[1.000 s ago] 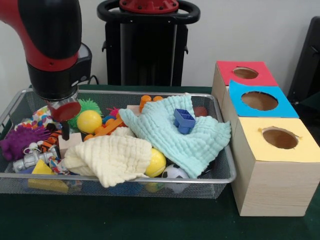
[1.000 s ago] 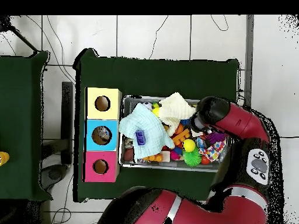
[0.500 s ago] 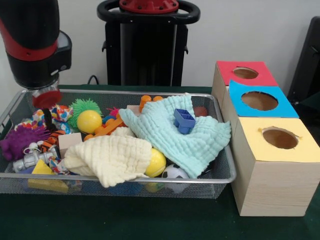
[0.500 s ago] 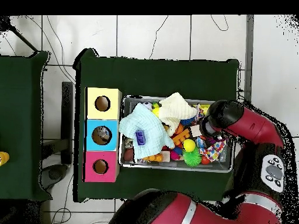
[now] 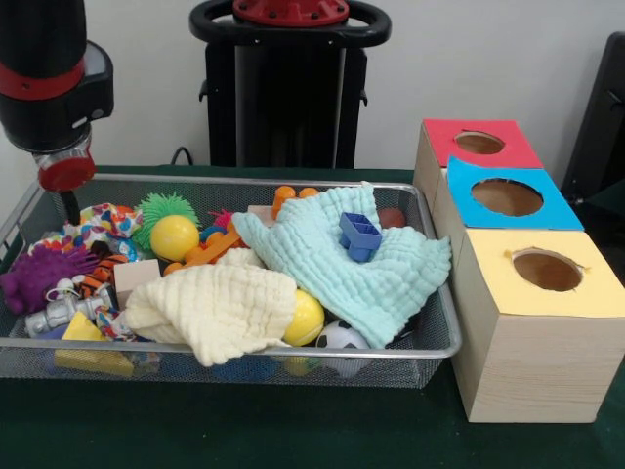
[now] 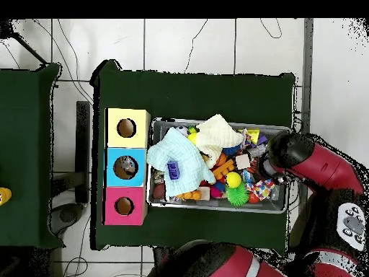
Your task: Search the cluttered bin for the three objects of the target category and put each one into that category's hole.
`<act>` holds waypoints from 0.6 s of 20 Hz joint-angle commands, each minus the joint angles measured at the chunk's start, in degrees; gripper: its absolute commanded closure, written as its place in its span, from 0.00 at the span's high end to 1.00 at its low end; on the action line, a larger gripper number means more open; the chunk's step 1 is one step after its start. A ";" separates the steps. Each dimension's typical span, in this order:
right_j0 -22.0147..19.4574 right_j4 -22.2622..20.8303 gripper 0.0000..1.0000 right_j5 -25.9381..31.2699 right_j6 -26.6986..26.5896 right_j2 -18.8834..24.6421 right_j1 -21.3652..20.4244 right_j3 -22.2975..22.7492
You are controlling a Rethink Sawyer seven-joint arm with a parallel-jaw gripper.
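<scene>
My gripper (image 5: pixel 68 200) hangs over the far left end of the wire bin (image 5: pixel 293 349), above a patterned soft toy (image 5: pixel 103 220), with nothing seen in it. In the overhead view the arm (image 6: pixel 288 155) covers the gripper at the bin's right end. Several toys lie in the bin: a purple spiky toy (image 5: pixel 34 274), a green spiky ball (image 5: pixel 161 207), a yellow ball (image 5: pixel 175 236), a wooden block (image 5: pixel 132 278) and a blue plastic frame (image 5: pixel 359 234). The frame rests on a light blue cloth (image 5: pixel 342 264). A cream cloth (image 5: pixel 215 308) partly hides another yellow ball (image 5: pixel 305 318).
Three wooden boxes stand right of the bin, each with a round hole in a coloured top: red (image 5: pixel 479 143), blue (image 5: pixel 506 197), yellow (image 5: pixel 547 271). From above they line the bin's (image 6: pixel 216 208) left side, with the yellow one (image 6: pixel 127 128) uppermost. Green cloth covers the table (image 5: pixel 244 430).
The arm has risen and swung from over the bin's left-middle toys to its far left end in the front view. In the overhead view it moved right. The toys have not shifted.
</scene>
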 commanded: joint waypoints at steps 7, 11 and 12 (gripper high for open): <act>-1.54 -0.24 1.00 -5.89 0.52 8.03 2.54 11.16; -2.15 0.14 1.00 -7.06 0.60 8.78 3.10 11.63; -2.21 0.29 1.00 -7.59 0.87 9.02 3.37 11.72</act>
